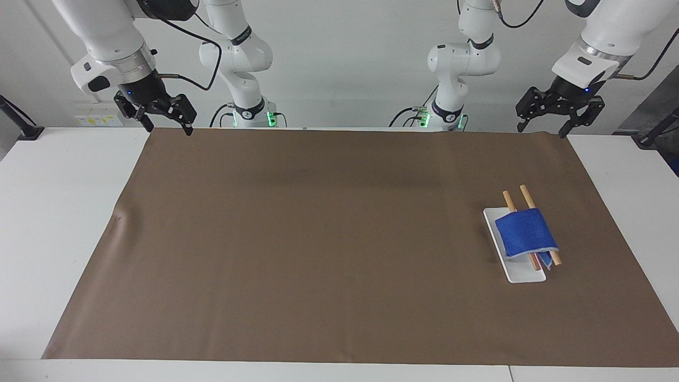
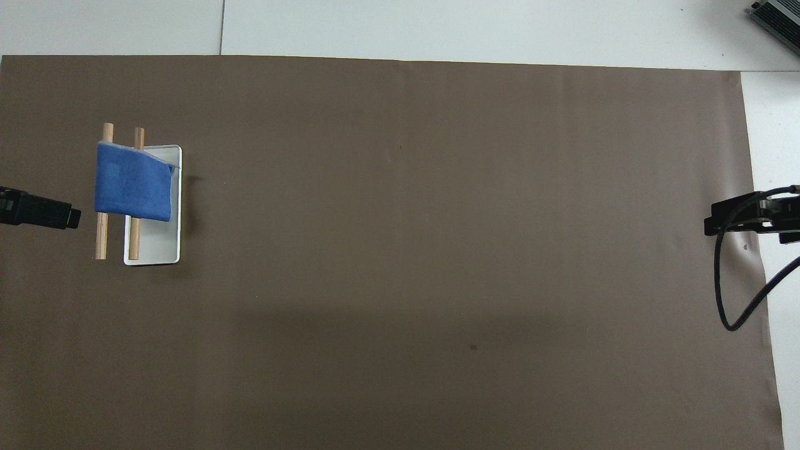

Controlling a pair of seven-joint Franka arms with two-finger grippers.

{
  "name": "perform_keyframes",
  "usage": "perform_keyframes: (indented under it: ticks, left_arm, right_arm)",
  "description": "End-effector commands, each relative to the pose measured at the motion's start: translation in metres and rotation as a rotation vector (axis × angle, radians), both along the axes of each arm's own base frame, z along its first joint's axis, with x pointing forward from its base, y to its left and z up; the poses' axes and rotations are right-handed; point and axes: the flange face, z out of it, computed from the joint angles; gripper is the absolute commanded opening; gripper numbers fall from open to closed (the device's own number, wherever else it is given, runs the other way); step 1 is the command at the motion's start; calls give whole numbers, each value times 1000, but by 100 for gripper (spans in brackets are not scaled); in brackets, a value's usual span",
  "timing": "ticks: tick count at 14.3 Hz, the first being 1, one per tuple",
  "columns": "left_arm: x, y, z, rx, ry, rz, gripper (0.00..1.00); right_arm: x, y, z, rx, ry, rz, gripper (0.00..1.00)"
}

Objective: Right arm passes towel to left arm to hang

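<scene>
The royal-blue towel (image 1: 525, 233) hangs draped over two wooden rods (image 1: 525, 195) of a small rack with a white base (image 1: 522, 275), toward the left arm's end of the table. It also shows in the overhead view (image 2: 132, 190). My left gripper (image 1: 542, 130) is open and empty, raised over the mat's end at the left arm's side; only its tip (image 2: 69, 217) shows from overhead, beside the rack. My right gripper (image 1: 167, 129) is open and empty, raised over the mat's edge at the right arm's end; it also shows from overhead (image 2: 712, 225).
A brown mat (image 1: 318, 239) covers most of the white table (image 1: 63, 212). A black cable (image 2: 728, 300) loops down from the right arm's wrist.
</scene>
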Motion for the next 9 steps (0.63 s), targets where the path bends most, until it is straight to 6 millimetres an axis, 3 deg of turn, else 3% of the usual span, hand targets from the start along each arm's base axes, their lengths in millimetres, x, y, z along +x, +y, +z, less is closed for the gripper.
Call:
perform_keyframes:
  ticks: [1, 9]
  left_arm:
    - [-5, 0, 0, 22, 9, -16, 100]
    - [1, -14, -1, 37, -1, -42, 100]
  right_arm:
    - [-6, -4, 0, 24, -9, 5, 100]
    - [-7, -4, 0, 24, -8, 5, 100]
